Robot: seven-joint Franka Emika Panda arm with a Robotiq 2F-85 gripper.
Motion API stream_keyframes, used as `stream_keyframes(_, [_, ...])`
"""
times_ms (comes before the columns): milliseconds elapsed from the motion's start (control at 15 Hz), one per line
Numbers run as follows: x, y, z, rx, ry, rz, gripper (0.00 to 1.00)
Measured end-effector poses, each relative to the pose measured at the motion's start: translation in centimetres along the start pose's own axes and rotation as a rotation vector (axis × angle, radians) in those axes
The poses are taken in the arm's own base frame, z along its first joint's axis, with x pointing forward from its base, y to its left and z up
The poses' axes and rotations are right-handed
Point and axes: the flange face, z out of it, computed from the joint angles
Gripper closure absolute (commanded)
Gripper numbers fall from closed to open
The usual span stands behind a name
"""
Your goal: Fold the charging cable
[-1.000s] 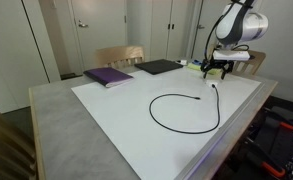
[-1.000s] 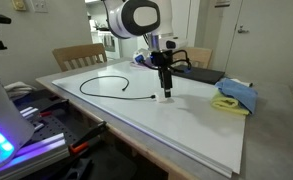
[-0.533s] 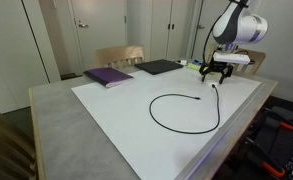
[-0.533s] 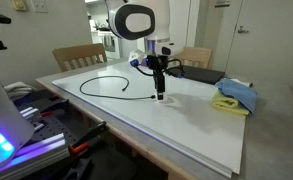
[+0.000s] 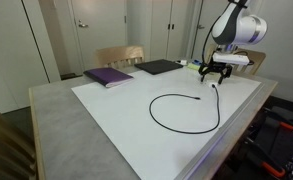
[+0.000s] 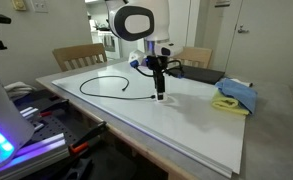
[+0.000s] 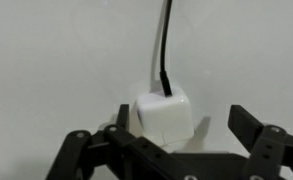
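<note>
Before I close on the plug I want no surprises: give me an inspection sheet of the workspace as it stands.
Surface: white board lying flat on a grey table.
Job's things: charging cable lies in one open loop on the board, not folded; its white plug sits directly below the pincer.
Clutter: purple book and dark flat pad at the far edge; blue cloth beside the board.
Grippers: pincer open, one finger on each side of the plug, holding nothing.
Cables: on the table, nothing seen besides the charging cable.
Surroundings: wooden chair behind the table; doors beyond it.
</note>
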Motion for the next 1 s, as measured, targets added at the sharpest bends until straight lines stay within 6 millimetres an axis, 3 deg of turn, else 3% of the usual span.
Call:
stream_keyframes(133, [0.0, -0.1, 0.3, -0.001, 0.003, -0.029, 0.00])
stream_keyframes(200, [-0.1, -0.2, 0.6, 0.000, -0.001, -0.047, 0.06])
stream_keyframes(267, [-0.1, -0.3, 0.9, 0.002, -0.006, -0.063, 0.28])
stream_keyframes(400, [0.1, -0.5, 1.5, 0.007, -0.013, -0.089, 0.32])
stream_keyframes(800, [1.3, -0.9, 1.3, 0.017, 0.004, -0.101, 0.72])
stream_keyframes(1000, [1.5, -1.4, 1.3, 0.020, 0.012, -0.112, 0.72])
